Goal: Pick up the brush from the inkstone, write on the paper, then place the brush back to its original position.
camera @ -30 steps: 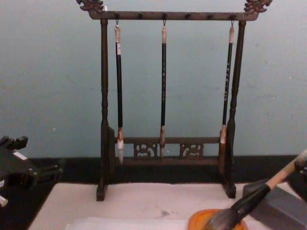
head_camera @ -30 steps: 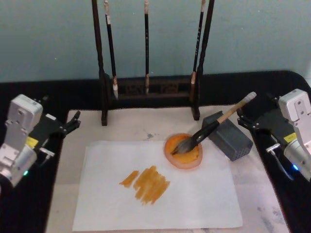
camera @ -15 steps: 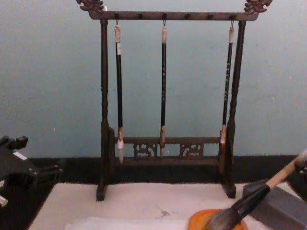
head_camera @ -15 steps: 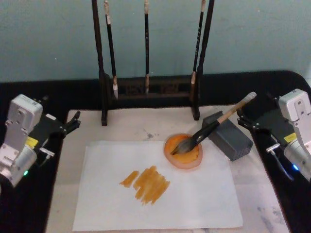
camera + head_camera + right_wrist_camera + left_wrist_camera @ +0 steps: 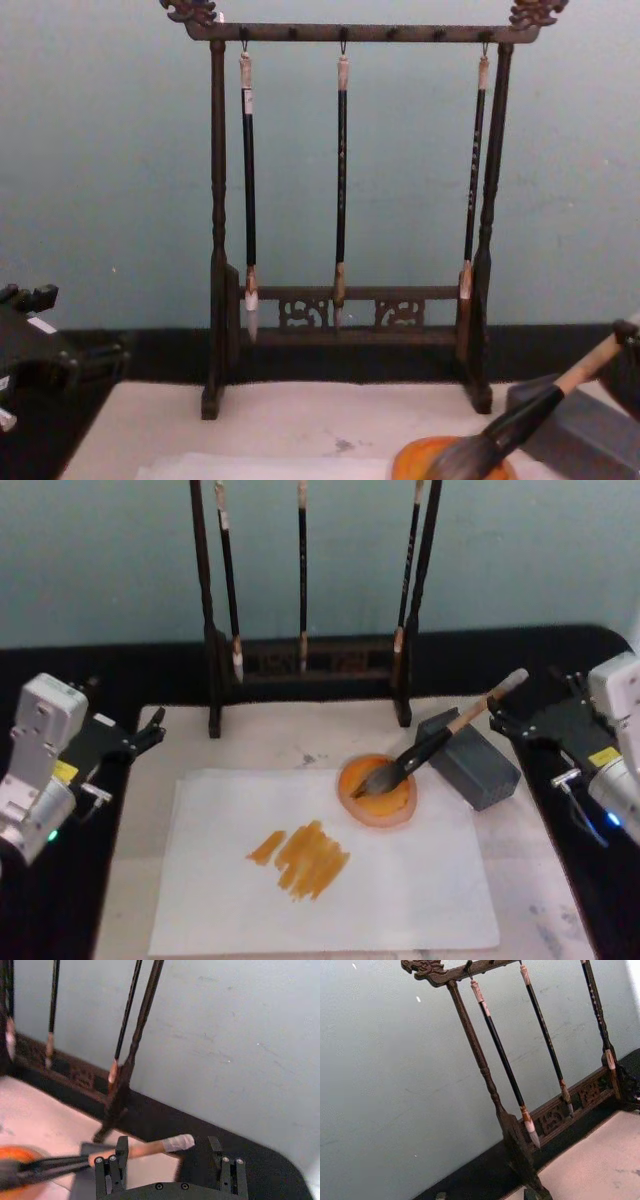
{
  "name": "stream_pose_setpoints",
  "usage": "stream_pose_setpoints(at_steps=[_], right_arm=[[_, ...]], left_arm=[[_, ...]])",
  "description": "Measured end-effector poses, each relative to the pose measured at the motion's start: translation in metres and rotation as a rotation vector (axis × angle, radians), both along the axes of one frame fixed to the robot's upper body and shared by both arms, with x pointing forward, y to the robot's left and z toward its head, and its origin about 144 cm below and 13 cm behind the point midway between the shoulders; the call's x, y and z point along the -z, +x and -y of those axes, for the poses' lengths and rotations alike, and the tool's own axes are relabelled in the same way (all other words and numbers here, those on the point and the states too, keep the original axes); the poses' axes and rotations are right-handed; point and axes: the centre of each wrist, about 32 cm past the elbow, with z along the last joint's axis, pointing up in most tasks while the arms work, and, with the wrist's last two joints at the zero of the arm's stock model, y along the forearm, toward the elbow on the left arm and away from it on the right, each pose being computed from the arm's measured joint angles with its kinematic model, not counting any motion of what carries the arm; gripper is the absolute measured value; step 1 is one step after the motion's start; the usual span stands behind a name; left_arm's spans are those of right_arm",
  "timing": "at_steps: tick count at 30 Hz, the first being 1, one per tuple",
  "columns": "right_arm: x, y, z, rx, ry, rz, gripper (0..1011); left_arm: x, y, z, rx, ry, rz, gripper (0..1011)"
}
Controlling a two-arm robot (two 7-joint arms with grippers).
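Fingers of the right gripper gape empty beside the brush, its bristles in the orange dish; the left gripper sits parked far left.

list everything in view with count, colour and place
brush: 1, pale handle, dark bristles, bristles in the ink dish, handle on the block
ink dish: 1, orange, at the paper's far edge
paper: 1, whitish with orange strokes, on the mat
block: 1, grey, right of the ink dish
mat: 1, pinkish-beige, under the paper
rack: 1, dark wood, behind the paper
thin brushes: 3, dark, hanging on the rack
left gripper: 1, black, left of the mat
right gripper: 1, black, open, by the brush's top
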Motion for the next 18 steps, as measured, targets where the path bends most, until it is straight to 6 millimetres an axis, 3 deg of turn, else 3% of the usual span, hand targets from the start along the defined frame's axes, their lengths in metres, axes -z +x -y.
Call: stream_pose_setpoints(at_steps=[9,18], right_arm=[[-0.020,-0.020,0.011,-0.054,0.318,-0.088,1000],[-0.024,-0.037,0.021,-0.058,0.620,-0.238,1000]], left_arm=[[0.000,0.000,0.000,0.000,0.000,0.000,1010],[0.000,0.000,0.000,0.000,0.000,0.000,1010]])
